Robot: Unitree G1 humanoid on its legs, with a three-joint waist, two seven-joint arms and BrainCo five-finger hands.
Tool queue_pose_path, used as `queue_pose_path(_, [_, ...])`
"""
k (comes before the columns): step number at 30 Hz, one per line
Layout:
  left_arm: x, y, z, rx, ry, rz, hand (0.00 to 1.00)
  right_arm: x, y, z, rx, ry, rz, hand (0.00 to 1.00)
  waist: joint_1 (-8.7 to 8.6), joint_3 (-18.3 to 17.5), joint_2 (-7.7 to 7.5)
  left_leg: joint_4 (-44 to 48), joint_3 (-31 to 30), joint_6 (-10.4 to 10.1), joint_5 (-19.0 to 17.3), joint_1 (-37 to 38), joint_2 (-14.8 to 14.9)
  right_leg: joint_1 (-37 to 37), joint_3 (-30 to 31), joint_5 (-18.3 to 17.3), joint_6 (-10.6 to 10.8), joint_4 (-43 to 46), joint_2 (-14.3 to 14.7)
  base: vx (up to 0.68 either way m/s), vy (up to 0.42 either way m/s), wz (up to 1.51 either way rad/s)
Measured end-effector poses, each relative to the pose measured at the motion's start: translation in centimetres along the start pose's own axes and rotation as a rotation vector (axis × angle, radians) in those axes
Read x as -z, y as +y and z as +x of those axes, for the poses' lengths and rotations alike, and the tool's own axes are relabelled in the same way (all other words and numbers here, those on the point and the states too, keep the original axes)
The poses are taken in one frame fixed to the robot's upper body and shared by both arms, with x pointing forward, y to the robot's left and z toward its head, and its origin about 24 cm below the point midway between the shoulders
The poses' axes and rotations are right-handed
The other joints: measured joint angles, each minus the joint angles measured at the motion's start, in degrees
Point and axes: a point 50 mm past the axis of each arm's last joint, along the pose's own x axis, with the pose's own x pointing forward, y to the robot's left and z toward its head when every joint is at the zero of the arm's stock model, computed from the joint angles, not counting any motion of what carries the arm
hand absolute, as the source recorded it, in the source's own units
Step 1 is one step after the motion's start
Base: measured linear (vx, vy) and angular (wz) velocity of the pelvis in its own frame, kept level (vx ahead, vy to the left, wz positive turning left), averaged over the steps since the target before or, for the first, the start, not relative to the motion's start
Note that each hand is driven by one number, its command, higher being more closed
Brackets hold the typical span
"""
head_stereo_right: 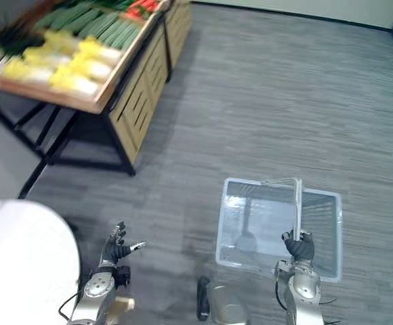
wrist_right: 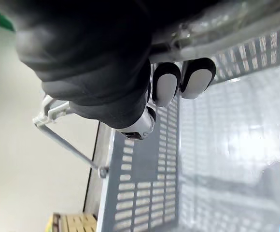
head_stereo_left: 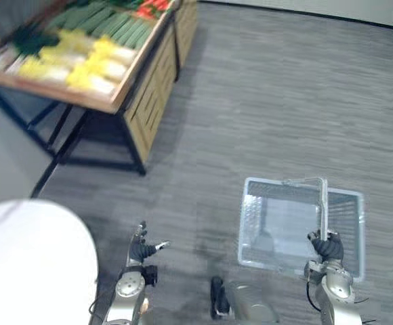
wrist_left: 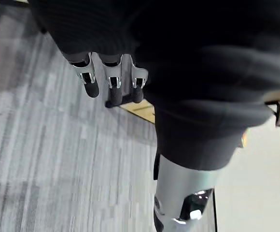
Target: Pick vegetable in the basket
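Note:
A clear plastic basket hangs low over the grey floor at the right, nothing inside it. My right hand is shut on its handle; in the right wrist view the fingers curl round the bar. Vegetables lie on a wooden stand at the upper left: yellow-white cabbages, green cucumbers, a dark leafy bunch and red ones. My left hand hangs at the lower left, far from the stand, open and holding nothing, its fingers relaxed.
The stand rests on black metal legs with slatted wooden crates under its right side. A white rounded surface fills the lower left corner. Open grey floor lies between me and the stand.

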Motion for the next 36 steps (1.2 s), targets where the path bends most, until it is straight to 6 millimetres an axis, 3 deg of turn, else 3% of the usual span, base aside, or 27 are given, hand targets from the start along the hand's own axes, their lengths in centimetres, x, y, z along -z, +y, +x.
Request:
queue_pose_path(2, [0.7,0.1,-0.5,-0.006,0.023,-0.005,0.00,-0.8,-0.3,0.4,0.013,-0.031,-0.008,1.00,0.60,0.27,0.84,-12.49,-1.88,-0.19,-0.15,-4.71,-4.55,2.53,2.73,-2.34,1.41,-0.21,-1.19,0.33,0.214,-0.57])
queue_pose_path(4, [1.0,0.2,-0.9,-0.011,0.030,-0.009,0.00,-1.1,-0.7,0.7,0.025,-0.044,-0.034,1.00,0.90,0.36,1.45,-26.62,-4.25,-3.74,2.47,-6.35,-8.47,4.85,4.45,-4.36,3.02,-0.95,-2.35,0.46,0.312,-0.51])
queue_pose_path(5, [0.8,0.4,-1.0,-0.022,0.020,-0.022,0.00,-1.1,-0.9,1.1,0.034,-0.042,-0.063,1.00,2.38,0.04,2.26,-32.06,-5.80,-4.11,7.83,-6.63,-9.89,5.90,7.27,-6.26,4.35,-1.05,-2.45,0.47,0.306,-0.76])
queue_pose_path(7, [0.4,0.5,-0.9,-0.028,0.004,-0.025,0.00,-1.0,-0.8,1.5,0.029,-0.036,-0.080,1.00,3.40,-0.82,2.23,-29.25,-5.46,-0.99,8.19,-6.91,-12.00,7.49,9.22,-7.64,5.66,-2.64,-4.04,0.49,0.329,-0.61])
queue_pose_path(8, [0.1,0.6,-0.9,-0.027,-0.011,-0.026,0.00,-0.4,-0.8,1.2,0.025,-0.014,-0.088,1.00,3.40,-2.40,0.65,-27.75,-4.49,2.43,6.11,-7.26,-14.03,8.27,9.84,-9.23,7.92,-2.07,-6.40,0.74,0.413,-0.30])
queue_pose_path(9, [0.0,0.7,-0.9,-0.032,-0.015,-0.029,0.00,0.1,-0.7,1.1,0.020,0.006,-0.097,1.00,3.56,-2.98,-0.90,-27.52,-3.00,4.80,4.59,-6.40,-15.91,6.41,10.18,-10.18,10.26,4.23,-8.09,0.62,0.303,-0.18])
queue_pose_path(10, [-0.4,0.4,-0.6,-0.028,-0.028,-0.046,0.00,0.2,-0.6,1.2,0.013,0.011,-0.102,1.00,3.37,-2.80,-1.53,-26.89,-2.92,6.73,2.80,-5.15,-17.68,2.99,10.24,-9.09,15.24,13.59,-9.41,0.61,0.253,0.05])
queue_pose_path(11, [-0.7,0.3,-0.4,-0.023,-0.036,-0.052,0.00,0.5,-0.4,1.3,0.000,0.033,-0.122,1.00,1.82,-2.53,-1.96,-27.37,-3.33,8.16,0.94,-1.93,-19.58,-1.40,10.23,-4.73,21.39,26.45,-10.93,0.56,0.228,0.26])
queue_pose_path(12, [-1.0,0.4,-0.3,-0.018,-0.043,-0.038,0.00,1.2,-0.2,1.3,-0.011,0.064,-0.145,1.00,0.77,-2.22,-1.92,-28.51,-3.58,9.10,-0.25,2.87,-20.58,-4.27,8.95,-3.67,18.74,36.78,-11.79,0.70,0.237,0.32])
queue_pose_path(14, [-1.3,0.4,-0.2,-0.029,-0.055,-0.033,0.00,1.6,0.5,1.1,-0.042,0.082,-0.169,1.00,0.44,-2.00,-1.11,-32.30,-4.13,9.55,-0.94,10.03,-20.64,-7.36,4.67,-5.32,13.48,39.01,-11.90,0.67,0.138,-0.03])
queue_pose_path(16, [-2.5,0.7,0.4,-0.036,-0.102,-0.022,0.00,1.3,1.2,1.2,-0.074,0.069,-0.176,1.00,0.40,-1.52,0.07,-37.69,-6.37,9.79,-1.08,15.72,-19.80,-11.81,0.01,-7.16,10.25,34.46,-10.07,0.60,0.030,-0.05])
queue_pose_path(18, [-3.9,0.5,1.1,-0.039,-0.148,-0.027,0.00,0.6,1.4,1.7,-0.089,0.045,-0.174,1.00,0.12,-0.89,0.95,-39.78,-8.15,9.77,-1.07,18.95,-18.56,-16.16,-1.39,-7.25,9.55,24.41,-7.47,0.59,-0.025,0.30])
queue_pose_path(19, [-4.6,0.4,1.5,-0.042,-0.171,-0.032,0.00,0.2,1.2,1.9,-0.086,0.024,-0.179,1.00,-0.21,-0.62,1.31,-39.73,-10.01,9.03,-1.44,20.49,-17.86,-18.16,-0.04,-4.32,9.48,15.28,-6.06,0.59,-0.082,0.63])
queue_pose_path(21, [-5.2,0.2,1.7,-0.041,-0.196,-0.037,0.00,-0.6,1.0,2.0,-0.085,-0.011,-0.187,1.00,-1.35,-0.64,1.23,-38.43,-12.81,4.89,-3.79,22.80,-17.18,-18.00,5.63,5.68,10.46,-1.00,-4.10,0.62,-0.143,0.84])
queue_pose_path(22, [-5.3,0.4,1.7,-0.051,-0.201,-0.034,0.00,-0.6,0.7,1.7,-0.083,-0.015,-0.195,1.00,-1.52,-0.81,0.16,-36.79,-14.50,2.05,-6.12,24.74,-17.36,-17.26,9.02,15.19,10.95,-6.57,-4.03,0.69,-0.252,0.73])
queue_pose_path(23, [-5.0,-0.3,1.6,-0.055,-0.185,-0.058,0.00,-0.9,0.2,2.0,-0.076,-0.026,-0.213,1.00,-1.19,-0.17,2.62,-34.19,-16.21,1.12,-7.64,26.23,-14.90,-17.28,7.82,17.30,9.42,-0.72,-2.62,0.69,-0.248,0.60])
queue_pose_path(24, [-5.1,-0.4,1.5,-0.052,-0.190,-0.064,0.00,-1.1,0.3,2.0,-0.077,-0.034,-0.209,1.00,-1.22,-0.42,3.59,-32.74,-16.56,-0.08,-6.94,25.72,-13.77,-17.59,6.98,15.47,7.95,1.59,-2.33,0.76,-0.279,0.68])
queue_pose_path(26, [-6.6,-1.1,1.1,-0.049,-0.251,-0.114,0.00,-1.5,1.0,1.4,-0.089,-0.059,-0.172,1.00,-1.03,-0.33,3.96,-20.08,-17.25,-1.78,0.34,21.77,-12.46,-15.17,3.17,7.73,6.15,7.75,-3.05,0.64,-0.232,0.87])
queue_pose_path(27, [-7.0,-1.4,1.0,-0.045,-0.269,-0.130,0.00,-1.5,1.2,1.1,-0.096,-0.061,-0.169,1.00,-0.58,-0.31,3.96,-14.36,-16.94,-1.70,4.25,19.52,-11.69,-13.39,2.26,6.52,5.47,7.58,-3.12,0.54,-0.217,0.85])
queue_pose_path(28, [-7.8,-1.7,0.6,-0.034,-0.307,-0.150,0.00,-1.4,1.6,0.5,-0.108,-0.062,-0.156,1.00,0.62,-0.20,3.86,-3.40,-15.14,-1.68,6.25,14.53,-8.11,-8.35,0.82,4.38,4.93,5.29,-2.85,0.51,-0.210,0.74])
queue_pose_path(29, [-8.1,-1.6,0.1,-0.036,-0.329,-0.161,0.00,-1.4,2.1,0.1,-0.115,-0.064,-0.133,1.00,1.07,-0.15,4.04,3.13,-11.69,-1.47,5.03,10.62,-4.55,-3.52,-1.17,3.63,4.05,2.60,-2.11,0.59,-0.244,0.69])
queue_pose_path(30, [-8.2,-1.6,-0.2,-0.038,-0.340,-0.166,0.00,-1.6,2.3,-0.1,-0.116,-0.071,-0.119,1.00,1.38,-0.11,3.86,4.81,-10.18,-1.53,4.14,8.77,-3.56,-1.42,-1.88,3.27,3.57,1.16,-2.09,0.43,-0.181,0.41])
queue_pose_path(33, [-8.1,-1.3,-0.9,-0.047,-0.355,-0.175,0.00,-2.4,1.8,-0.4,-0.087,-0.114,-0.081,1.00,3.09,0.01,3.35,1.16,-1.85,-0.71,0.63,0.81,-2.45,5.72,-4.46,0.58,3.74,-3.45,-3.42,0.30,-0.098,0.41])
queue_pose_path(36, [-8.3,-1.3,-0.9,-0.055,-0.365,-0.177,0.00,-2.1,0.1,0.1,-0.008,-0.104,-0.060,1.00,3.35,-0.48,4.07,-14.07,7.62,-0.88,0.48,-2.22,-3.57,10.56,-9.35,-2.62,5.04,-4.92,-5.39,0.34,0.013,0.90])
